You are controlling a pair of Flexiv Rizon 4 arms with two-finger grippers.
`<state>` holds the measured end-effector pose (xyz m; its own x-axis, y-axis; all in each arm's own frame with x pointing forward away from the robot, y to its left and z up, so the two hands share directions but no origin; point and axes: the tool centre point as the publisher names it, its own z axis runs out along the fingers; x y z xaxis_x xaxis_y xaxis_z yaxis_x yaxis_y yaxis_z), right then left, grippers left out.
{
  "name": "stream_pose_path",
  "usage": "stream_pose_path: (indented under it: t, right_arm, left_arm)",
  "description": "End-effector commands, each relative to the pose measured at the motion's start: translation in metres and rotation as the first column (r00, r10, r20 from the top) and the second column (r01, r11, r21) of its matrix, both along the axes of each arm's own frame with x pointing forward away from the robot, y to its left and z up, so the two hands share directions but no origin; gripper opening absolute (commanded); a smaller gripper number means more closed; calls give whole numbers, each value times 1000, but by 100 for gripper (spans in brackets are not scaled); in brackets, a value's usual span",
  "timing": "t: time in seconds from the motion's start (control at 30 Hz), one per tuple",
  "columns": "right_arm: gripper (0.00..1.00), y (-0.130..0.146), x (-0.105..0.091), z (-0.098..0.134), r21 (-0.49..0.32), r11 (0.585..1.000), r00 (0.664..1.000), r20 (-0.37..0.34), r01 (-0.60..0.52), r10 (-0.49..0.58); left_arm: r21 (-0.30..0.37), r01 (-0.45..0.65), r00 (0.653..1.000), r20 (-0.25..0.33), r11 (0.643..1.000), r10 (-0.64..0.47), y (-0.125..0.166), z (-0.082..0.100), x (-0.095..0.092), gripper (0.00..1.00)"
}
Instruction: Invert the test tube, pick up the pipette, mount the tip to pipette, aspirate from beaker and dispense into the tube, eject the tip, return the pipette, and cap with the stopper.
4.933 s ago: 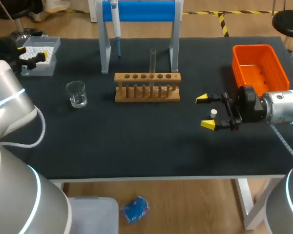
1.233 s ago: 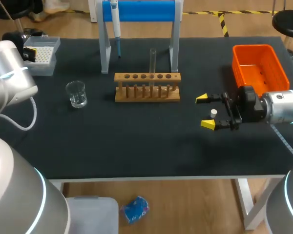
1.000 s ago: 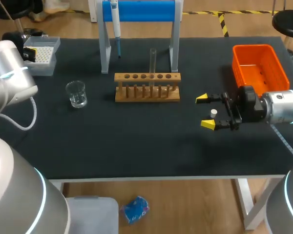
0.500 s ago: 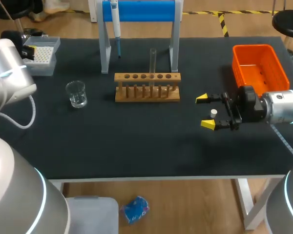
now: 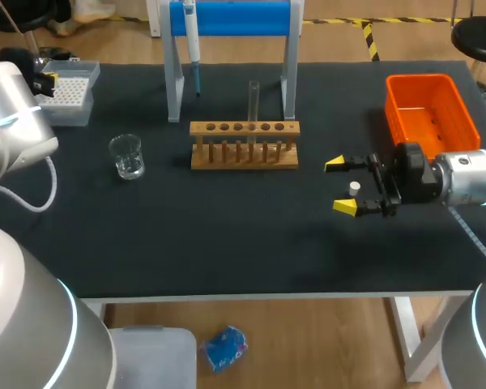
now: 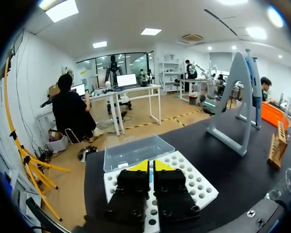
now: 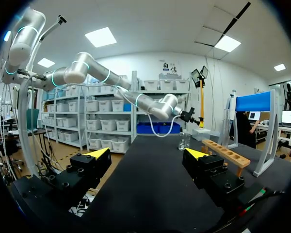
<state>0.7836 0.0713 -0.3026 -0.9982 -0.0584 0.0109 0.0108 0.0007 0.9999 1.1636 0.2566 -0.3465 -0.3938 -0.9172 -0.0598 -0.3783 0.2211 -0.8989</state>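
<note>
Yellow fingertips first. From the head view, the left gripper (image 5: 45, 79) sits right over the tip box (image 5: 69, 101), while the pipette (image 5: 191, 36) hangs on the blue stand (image 5: 231, 18), well away from it and not yet picked up. The right gripper (image 5: 340, 185) is spread wide, and the white stopper (image 5: 355, 188) sits between its fingers, touching neither as far as I can tell. The test tube (image 5: 253, 101) stands upright in the wooden rack (image 5: 244, 154), well apart from both grippers.

My guess is the tip pickup is the step in hand. To do it well, I'd open the left fingers fully before going in, come at the tip square, and lift it straight out of the box so it doesn't snag.

Count here: one pipette, one tube, one beaker (image 5: 127, 156), one stopper, one tip box, one rack, one orange bin (image 5: 462, 121).

Left wrist view: the fingers are pressed together with nothing I can make out between them. The tip box is directly under them, with its clear lid (image 6: 133, 151) flipped up just ahead.

Right wrist view: fingers parted, bare black table (image 7: 150, 184) between them, stopper out of sight. One rack and one beaker lie ahead.
</note>
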Motion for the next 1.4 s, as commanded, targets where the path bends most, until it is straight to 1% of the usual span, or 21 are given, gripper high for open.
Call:
stream_pose_path:
  t: [0.03,0.1,0.33,0.4,0.6,0.63,0.7,0.77,0.8,0.83,0.87,0.9,1.1,1.2,1.33,1.4]
  right_arm:
    - [100,0,-1,0,0,1000,1000,1,0,0]
    - [100,0,-1,0,0,1000,1000,1,0,0]
    - [100,0,-1,0,0,1000,1000,1,0,0]
    - [100,0,-1,0,0,1000,1000,1,0,0]
    - [100,0,-1,0,0,1000,1000,1,0,0]
    - [100,0,-1,0,0,1000,1000,1,0,0]
    - [100,0,-1,0,0,1000,1000,1,0,0]
    - [100,0,-1,0,0,1000,1000,1,0,0]
    - [100,0,-1,0,0,1000,1000,1,0,0]
    - [100,0,-1,0,0,1000,1000,1,0,0]
    - [100,0,-1,0,0,1000,1000,1,0,0]
    - [100,0,-1,0,0,1000,1000,1,0,0]
    - [100,0,-1,0,0,1000,1000,1,0,0]
    - [100,0,-1,0,0,1000,1000,1,0,0]
    - [100,0,-1,0,0,1000,1000,1,0,0]
    - [100,0,-1,0,0,1000,1000,1,0,0]
  left_arm:
    - [1,-4,1000,9,1000,4,0,-1,3,98]
    - [2,-6,1000,11,1000,6,1,-2,5,100]
    - [5,-11,1000,13,1000,11,4,-5,10,100]
    - [8,-12,1000,12,1000,12,4,-7,11,96]
    - [8,-17,1000,7,1000,17,5,-12,15,92]
    - [8,-18,1000,6,1000,18,5,-13,15,91]
    - [7,-20,1000,6,1000,20,6,-13,16,79]
    - [6,-20,1000,5,1000,20,6,-13,16,76]
    - [5,-21,1000,6,1000,21,6,-14,16,67]
    - [5,-21,1000,5,1000,21,6,-14,16,63]
    - [4,-21,1000,5,1000,21,6,-14,16,56]
    - [3,-21,1000,5,1000,21,6,-14,16,52]
    - [2,-22,1000,1,1000,22,7,-15,17,49]
    - [1,-21,1000,-1,1000,21,6,-17,17,45]
    - [5,-17,1000,-6,1000,17,5,-18,17,44]
    - [5,-17,1000,-6,1000,17,5,-18,17,40]
